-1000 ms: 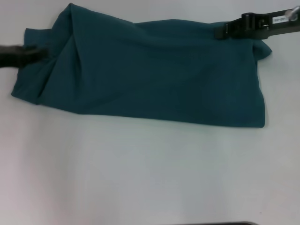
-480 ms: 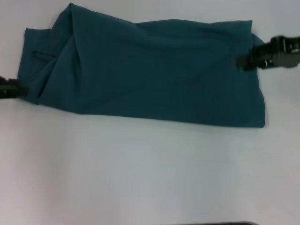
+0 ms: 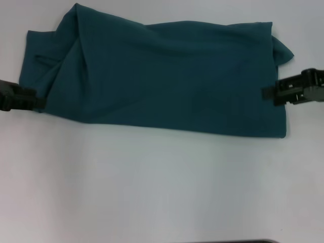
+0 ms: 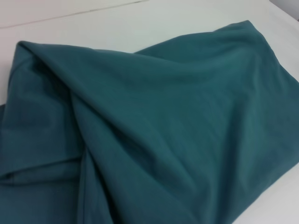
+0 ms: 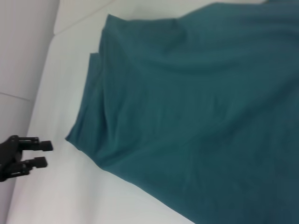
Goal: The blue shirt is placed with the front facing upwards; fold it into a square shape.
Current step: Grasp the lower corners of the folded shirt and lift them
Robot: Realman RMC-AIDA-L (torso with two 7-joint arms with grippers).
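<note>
The dark teal-blue cotton shirt (image 3: 162,76) lies folded into a long band across the upper half of the head view, on the white worktop (image 3: 162,187), with creased layers bunched toward its upper-left end. The black left end effector (image 3: 30,100) sits at the left edge of the frame, its tip at the shirt's lower-left corner; in the right wrist view its two fingers (image 5: 42,146) stand narrowly apart, holding nothing. The black right end effector (image 3: 268,93) reaches in from the right edge onto the shirt's right border; whether it is wide or narrow cannot be told.

no readable text or label shows on anything here.
</note>
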